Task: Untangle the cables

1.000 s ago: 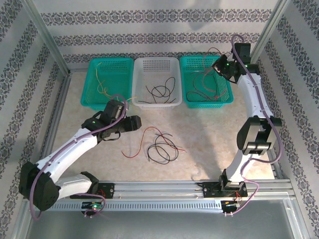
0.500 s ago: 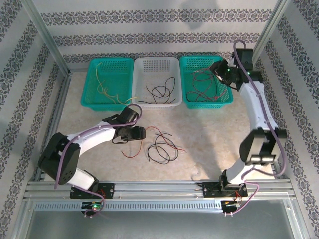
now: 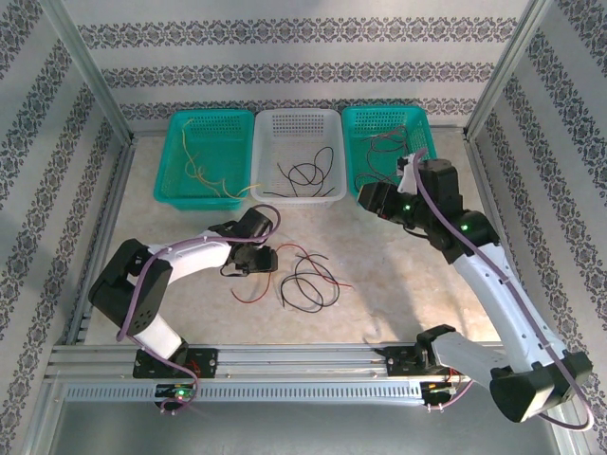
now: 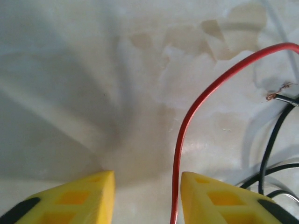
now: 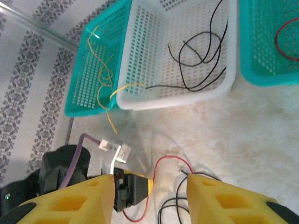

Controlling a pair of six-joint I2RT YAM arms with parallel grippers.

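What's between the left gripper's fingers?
A red cable runs through the gap of the left gripper, close against one finger. The jaws are apart, not clamped on it. The left wrist view shows this.

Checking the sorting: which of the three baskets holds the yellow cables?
The left teal basket: yellow cables lie in it, one trailing over its rim. The white basket holds black cables, the right teal basket red cables.

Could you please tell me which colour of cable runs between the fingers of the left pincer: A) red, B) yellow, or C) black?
A: in the left wrist view the red cable passes down between the yellow fingers of the left pincer.
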